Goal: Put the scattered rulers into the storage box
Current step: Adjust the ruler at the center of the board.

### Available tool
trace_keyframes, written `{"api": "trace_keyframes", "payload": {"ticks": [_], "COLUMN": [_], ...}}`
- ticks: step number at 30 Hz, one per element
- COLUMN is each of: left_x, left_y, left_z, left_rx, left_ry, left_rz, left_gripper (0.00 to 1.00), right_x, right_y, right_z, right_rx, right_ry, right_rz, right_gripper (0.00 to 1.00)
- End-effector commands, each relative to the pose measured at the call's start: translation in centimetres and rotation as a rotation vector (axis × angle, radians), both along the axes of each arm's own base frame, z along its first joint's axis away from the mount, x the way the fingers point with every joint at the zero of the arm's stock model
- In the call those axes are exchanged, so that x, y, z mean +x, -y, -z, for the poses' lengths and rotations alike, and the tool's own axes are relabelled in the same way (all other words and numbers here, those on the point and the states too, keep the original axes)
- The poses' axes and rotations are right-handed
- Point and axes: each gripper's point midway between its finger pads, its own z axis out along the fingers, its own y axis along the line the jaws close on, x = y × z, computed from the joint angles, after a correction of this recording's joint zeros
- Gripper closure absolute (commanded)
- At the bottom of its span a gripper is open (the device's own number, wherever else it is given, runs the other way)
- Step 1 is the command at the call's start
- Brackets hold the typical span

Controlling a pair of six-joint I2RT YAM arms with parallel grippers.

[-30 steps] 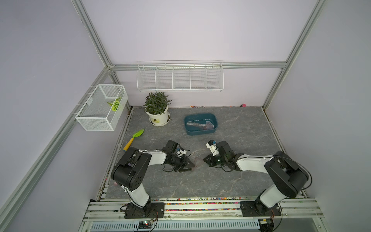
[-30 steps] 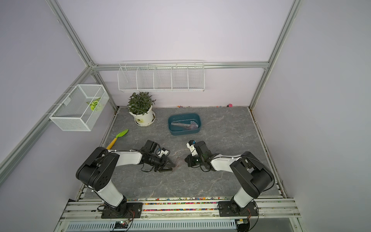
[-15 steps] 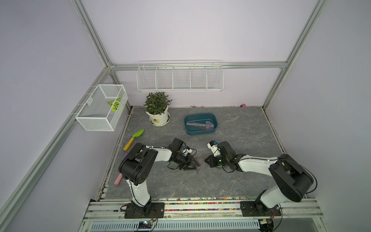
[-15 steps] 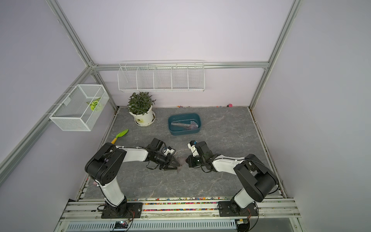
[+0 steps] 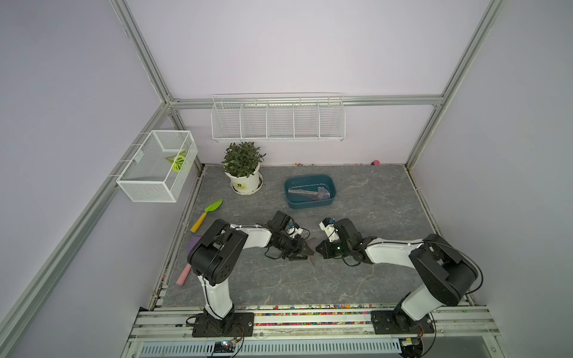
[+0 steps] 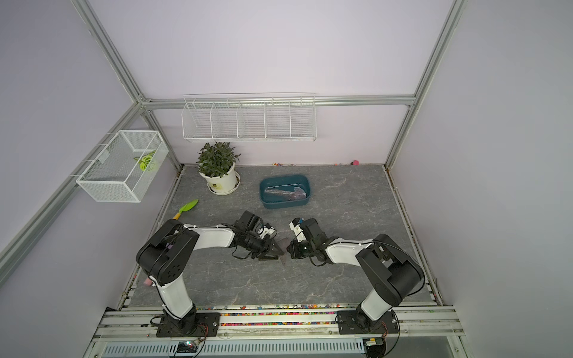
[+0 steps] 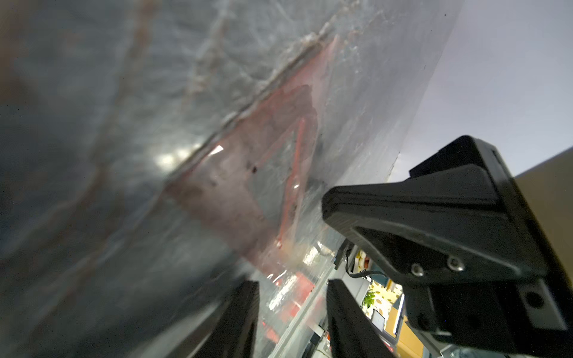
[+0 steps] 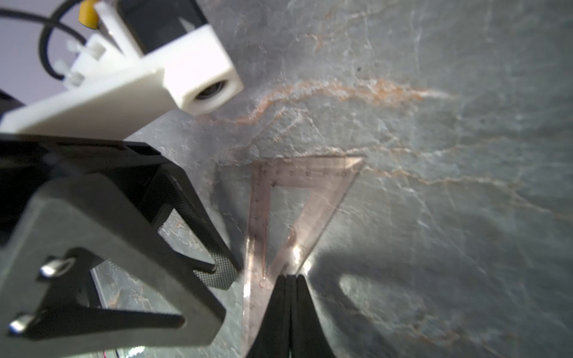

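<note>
Top view: left fingers (image 5: 305, 248) nearer ruler (image 5: 312, 242)

The triangle ruler (image 8: 307, 173) lies between the left end effector (image 5: 306, 251) and right end effector (image 5: 320, 248), storage box (image 5: 310, 204) behind them.

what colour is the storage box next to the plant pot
Dark teal; the storage box shows best in both top views.

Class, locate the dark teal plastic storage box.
In a top view, the dark teal storage box sits far back on the grey table, right of the white potted plant.
</note>
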Motion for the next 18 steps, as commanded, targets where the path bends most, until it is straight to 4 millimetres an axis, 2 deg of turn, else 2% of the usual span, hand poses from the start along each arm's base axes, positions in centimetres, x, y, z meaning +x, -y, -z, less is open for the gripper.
{"api": "trace_keyframes", "payload": {"ticks": [1, 5, 18], "left_x": [0.4, 1.5, 3.0], "left_y": [-4.4, -5.1, -4.9], "left_z": [3.2, 2.7, 3.8], "left_rx": [0.206, 0.203, 0.207], "left_ry": [0.012, 0.029, 0.009], "left_rz": [-0.102, -0.140, -0.162], "left_gripper": [0.57, 0.56, 0.56], "right_x": [0.4, 0.6, -1.9], "right_y": [-1.0, -1.6, 1.0], "right_z": [-0.7, -0.1, 5.5], "right_rx": [0.010, 0.003, -0.083], "right_ry": [0.007, -0.002, -0.093], "right_rz": [-0.006, -0.013, 0.021], "right_gripper": [0.94, 0.94, 0.96]}}
